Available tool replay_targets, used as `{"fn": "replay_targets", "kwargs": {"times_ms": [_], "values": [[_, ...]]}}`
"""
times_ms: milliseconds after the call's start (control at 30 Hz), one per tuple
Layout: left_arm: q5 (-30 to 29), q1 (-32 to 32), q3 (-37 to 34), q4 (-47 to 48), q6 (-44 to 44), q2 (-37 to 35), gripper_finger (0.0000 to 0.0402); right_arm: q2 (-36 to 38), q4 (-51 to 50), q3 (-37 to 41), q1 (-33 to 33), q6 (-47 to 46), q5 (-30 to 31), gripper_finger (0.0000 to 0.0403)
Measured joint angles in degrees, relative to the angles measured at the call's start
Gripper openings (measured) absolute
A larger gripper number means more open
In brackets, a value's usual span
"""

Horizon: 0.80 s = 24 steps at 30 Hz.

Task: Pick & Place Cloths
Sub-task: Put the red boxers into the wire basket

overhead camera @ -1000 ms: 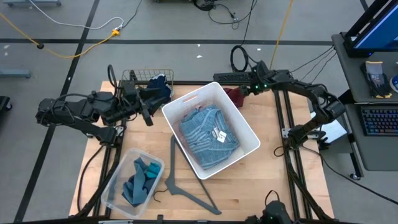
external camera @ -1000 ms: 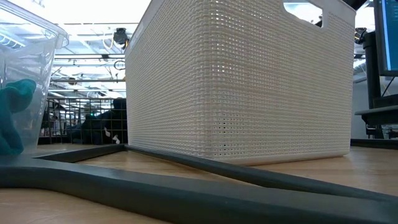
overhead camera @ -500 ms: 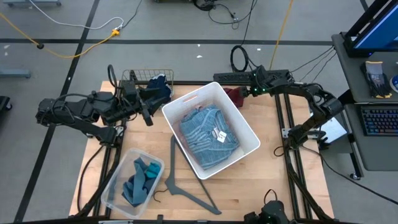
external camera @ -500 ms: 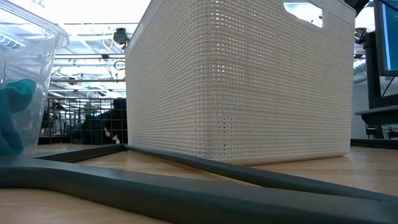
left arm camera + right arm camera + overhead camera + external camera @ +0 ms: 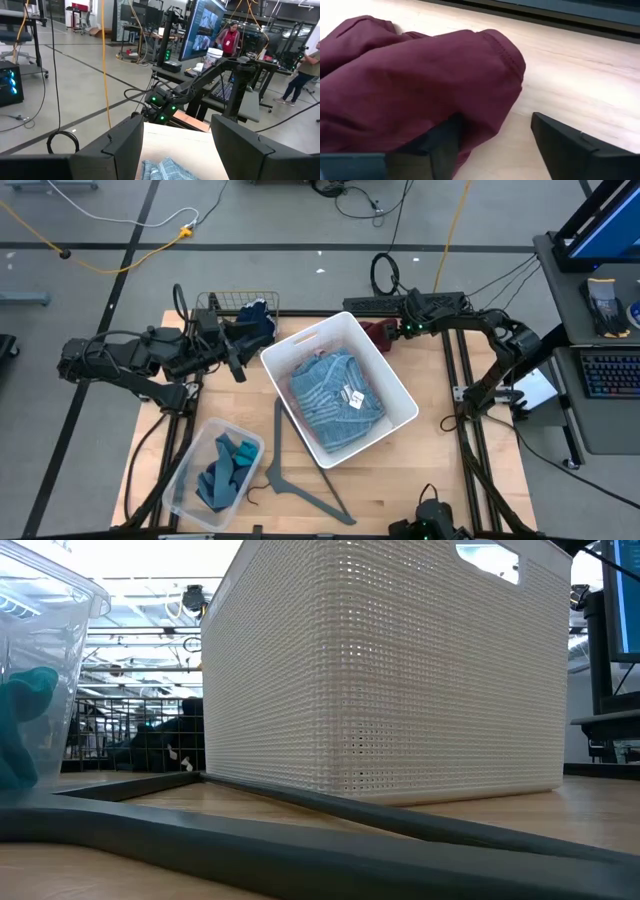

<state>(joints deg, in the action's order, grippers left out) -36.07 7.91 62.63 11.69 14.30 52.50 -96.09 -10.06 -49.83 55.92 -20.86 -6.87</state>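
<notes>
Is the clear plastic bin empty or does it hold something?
It holds something. The clear plastic bin contains crumpled teal cloths, also visible through its wall in the low view.

Right arm (image 5: 500,345) keeps nearly the same shape in the high view. I see its hand (image 5: 400,323) lowered to the table by the maroon cloth (image 5: 377,333) at upper centre, fingers apart.

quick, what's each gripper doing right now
Left gripper: open, holding nothing, raised beside the white basket.
Right gripper: open, low on the table, one finger against the maroon cloth, not clamped on it.
</notes>
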Motion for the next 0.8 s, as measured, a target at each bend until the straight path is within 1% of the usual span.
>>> {"fn": "replay_targets", "kwargs": {"times_ms": [167,300,400,533,600,800], "values": [[-0.01,-0.01,0.0,-0.01,0.03,-0.01,0.0237,-0.05,0.54,0.08,0.02,0.77,0.45,0.0179],[-0.01,-0.01,0.0,-0.01,0.2,0.01,0.0237,-0.26,1.84,0.12,0.02,2.24,0.17,0.0122],[-0.01,-0.01,0.0,-0.03,1.12,0.01,0.0237,-0.33,3.02,0.14,-0.05,2.32,-1.15,0.0079],[-0.01,-0.01,0.0,-0.01,1.53,0.0,0.0237,-0.31,3.29,0.14,-0.07,3.43,-1.08,0.002],[-0.01,-0.01,0.0,-0.01,1.54,0.01,0.0237,-0.28,3.33,0.14,-0.04,3.76,-0.9,0.0006],[-0.01,-0.01,0.0,-0.01,1.28,0.01,0.0237,0.22,3.03,0.14,-0.04,3.63,-0.93,0.0002]]}}
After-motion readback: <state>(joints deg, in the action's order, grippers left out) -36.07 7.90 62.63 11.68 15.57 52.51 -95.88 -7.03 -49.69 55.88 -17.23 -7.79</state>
